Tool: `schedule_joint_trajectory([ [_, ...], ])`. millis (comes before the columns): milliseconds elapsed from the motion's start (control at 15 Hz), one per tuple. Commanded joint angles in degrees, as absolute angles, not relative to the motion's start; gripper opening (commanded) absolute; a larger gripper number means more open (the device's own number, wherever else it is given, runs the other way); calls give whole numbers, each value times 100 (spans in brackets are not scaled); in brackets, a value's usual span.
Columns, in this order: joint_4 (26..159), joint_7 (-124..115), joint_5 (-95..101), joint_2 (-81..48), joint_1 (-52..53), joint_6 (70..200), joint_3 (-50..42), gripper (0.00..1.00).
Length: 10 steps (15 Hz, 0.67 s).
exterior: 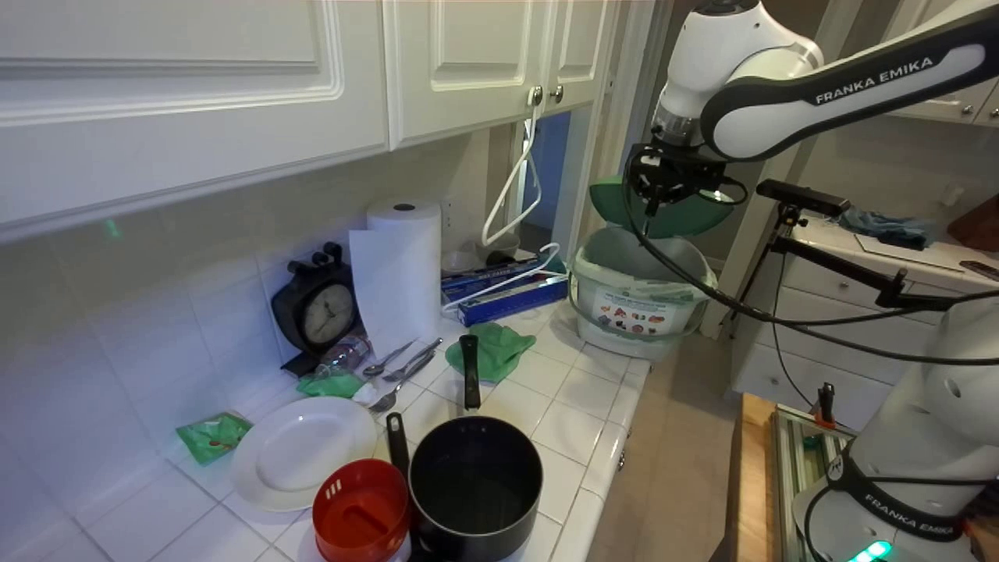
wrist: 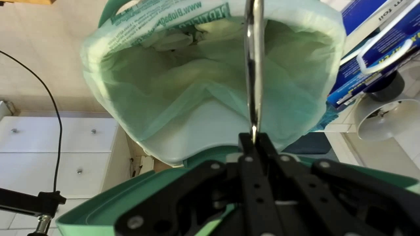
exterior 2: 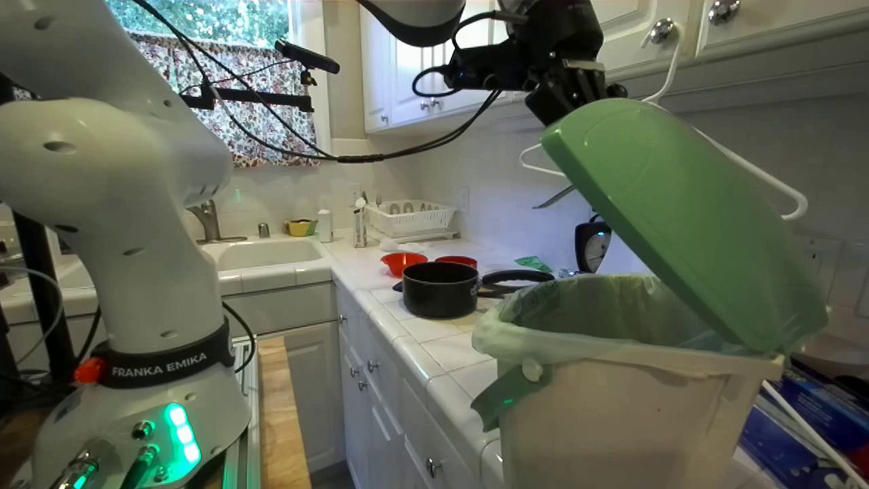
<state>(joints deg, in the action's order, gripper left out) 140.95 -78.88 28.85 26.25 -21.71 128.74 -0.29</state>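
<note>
At far left of wrist view, white drawers (wrist: 39, 141), cut off by frame. Green lid (wrist: 128, 195) next, middle blocked by black end effector (wrist: 255, 139). Then bin liner (wrist: 94, 64), stuff (wrist: 174, 41) inside too murky to make out. Over its opening, end effector pinched tight on shiny metal utensil (wrist: 255, 65), far end cropped, so honestly can't tell what kind. Right side: blue boxes (wrist: 387, 46), also chopped off, white hanger (wrist: 377, 68) across them.

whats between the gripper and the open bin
A shiny metal utensil, pinched in the gripper and extending over the bin; the wrist view shows this.
</note>
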Motion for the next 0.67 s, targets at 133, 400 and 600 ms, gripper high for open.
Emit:
schedule_joint_trajectory([
  [133, 13705, -7964, 3209, 2705, -2307, 12672, -78, 4],
  [400, 13532, -7979, 3317, 2648, -2385, 12652, -141, 4],
  [600, 13489, -8002, 3311, 2576, -2406, 12659, -164, 4],
])
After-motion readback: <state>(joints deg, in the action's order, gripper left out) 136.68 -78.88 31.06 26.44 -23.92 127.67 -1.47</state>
